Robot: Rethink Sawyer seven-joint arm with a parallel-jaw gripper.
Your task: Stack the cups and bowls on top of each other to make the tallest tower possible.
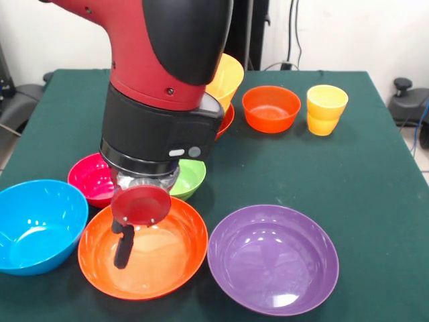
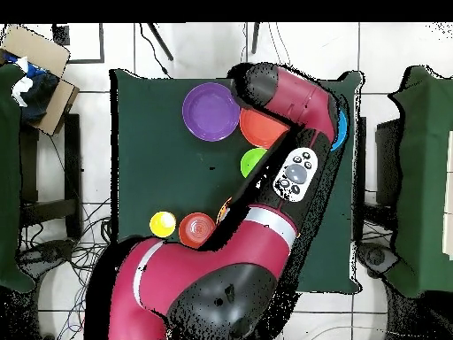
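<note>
I see the claw (image 1: 123, 251) above the glossy large orange bowl (image 1: 142, 248), but cannot tell how far it's open.

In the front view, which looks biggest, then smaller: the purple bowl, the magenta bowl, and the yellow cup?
1. Purple bowl, clearly largest, though it is also nearest the camera.
2. Magenta bowl, partly hidden by the arm.
3. Yellow cup, smallest, but farthest away.

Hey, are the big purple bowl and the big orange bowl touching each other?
Touching. The front view shows the rims of the purple bowl and orange bowl meeting.
</note>
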